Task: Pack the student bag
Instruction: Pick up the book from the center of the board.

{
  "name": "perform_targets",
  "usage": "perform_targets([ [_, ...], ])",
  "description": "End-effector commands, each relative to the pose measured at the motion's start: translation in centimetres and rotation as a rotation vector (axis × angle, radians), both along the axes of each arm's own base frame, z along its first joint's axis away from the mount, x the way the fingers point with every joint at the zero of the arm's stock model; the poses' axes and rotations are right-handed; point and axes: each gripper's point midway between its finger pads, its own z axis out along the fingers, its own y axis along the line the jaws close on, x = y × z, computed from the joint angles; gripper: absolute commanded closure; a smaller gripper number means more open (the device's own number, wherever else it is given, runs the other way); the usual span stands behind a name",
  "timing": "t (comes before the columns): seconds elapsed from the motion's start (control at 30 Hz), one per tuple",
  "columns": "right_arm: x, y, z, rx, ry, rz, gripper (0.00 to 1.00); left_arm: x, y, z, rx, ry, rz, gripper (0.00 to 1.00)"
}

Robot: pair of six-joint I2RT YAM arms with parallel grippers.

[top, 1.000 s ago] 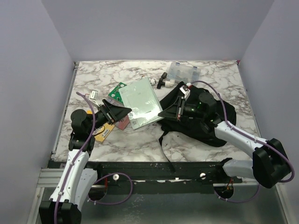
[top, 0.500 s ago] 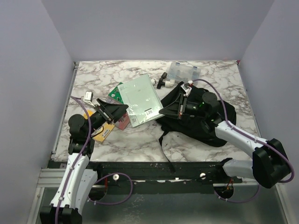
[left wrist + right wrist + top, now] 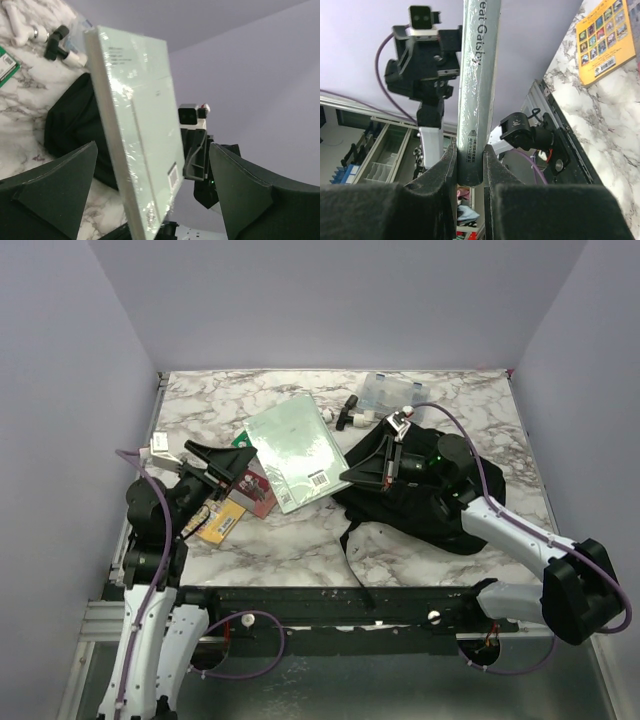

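Note:
The student bag (image 3: 430, 505), a black fabric backpack, lies right of centre under my right arm; it also shows in the left wrist view (image 3: 75, 120). My right gripper (image 3: 352, 475) is shut on the near right edge of a pale green wrapped book (image 3: 295, 448) and holds it tilted above the table, left of the bag. In the right wrist view my gripper (image 3: 470, 150) clamps the book's spine (image 3: 477, 75). My left gripper (image 3: 235, 470) is open and empty, just left of the book. Its wide-apart fingers (image 3: 55, 190) frame the book (image 3: 140, 130) without touching it.
A clear plastic compartment box (image 3: 392, 392) stands at the back. Small black and white parts (image 3: 350, 416) lie near it. A green card (image 3: 243, 440), a maroon booklet (image 3: 258, 490) and a yellow booklet (image 3: 215, 523) lie by my left gripper.
My left gripper has opened a little more and drawn back to the left. My right gripper keeps hold of the book, which has swung a little towards the back.

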Motion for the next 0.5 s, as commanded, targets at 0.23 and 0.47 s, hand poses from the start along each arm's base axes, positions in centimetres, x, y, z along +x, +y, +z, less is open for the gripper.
perform_targets([
  [0.23, -2.1, -0.3, 6.2, 0.170, -0.199, 0.088, 0.99, 1.1, -4.3, -2.5, -0.111, 0.061, -0.323, 0.19],
  [0.47, -1.6, -0.1, 4.8, 0.131, -0.165, 0.068, 0.99, 0.7, -4.0, -1.1, -0.156, -0.026, -0.299, 0.58],
])
